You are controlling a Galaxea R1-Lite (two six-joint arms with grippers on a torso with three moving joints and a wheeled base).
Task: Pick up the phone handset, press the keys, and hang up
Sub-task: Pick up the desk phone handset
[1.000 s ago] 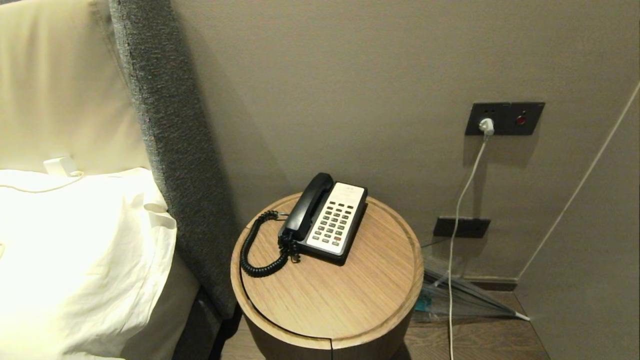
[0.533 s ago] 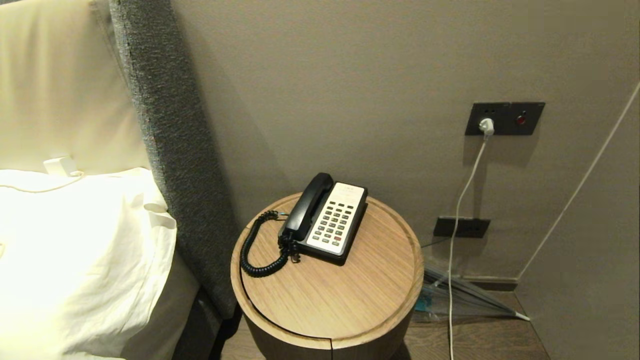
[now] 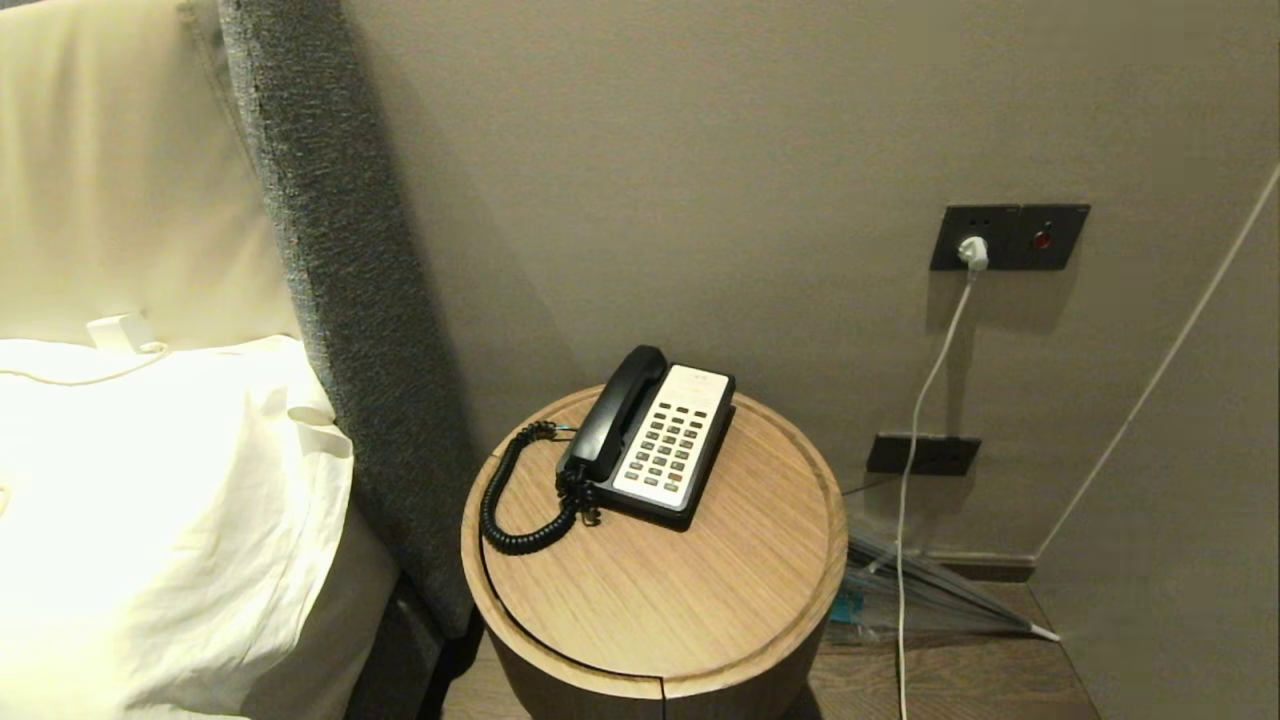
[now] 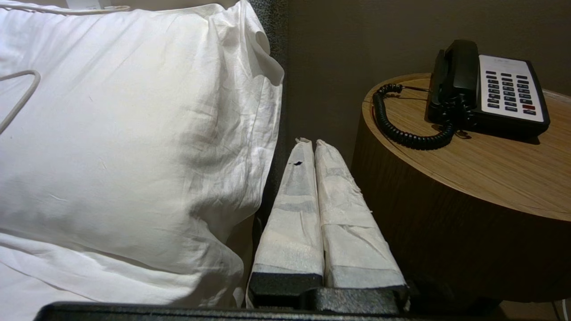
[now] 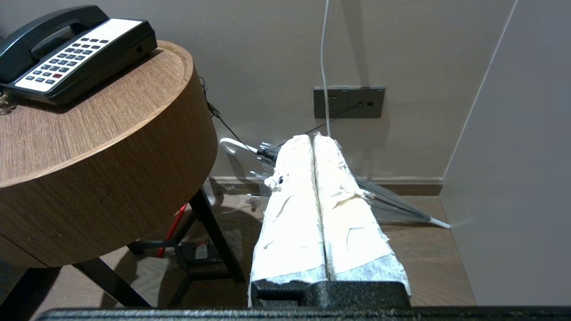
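The black phone handset (image 3: 615, 410) lies in its cradle on the left side of the phone base, its coiled cord (image 3: 510, 500) looping over the round wooden table (image 3: 700, 590). The grey keys (image 3: 668, 446), one reddish, fill the white faceplate. In the left wrist view the handset (image 4: 455, 71) and keys (image 4: 508, 91) show at the upper right. My left gripper (image 4: 311, 141) is shut and empty, low between the pillow and the table's side. My right gripper (image 5: 312, 137) is shut and empty, low beside the table, with the keys (image 5: 62, 62) and handset (image 5: 40, 26) above it. Neither arm shows in the head view.
A white pillow (image 3: 150, 500) and grey headboard (image 3: 330, 260) stand left of the table. A wall socket (image 3: 1005, 237) with a white cable (image 3: 915, 420) is on the right. A folded umbrella (image 5: 397, 200) lies on the floor by the wall.
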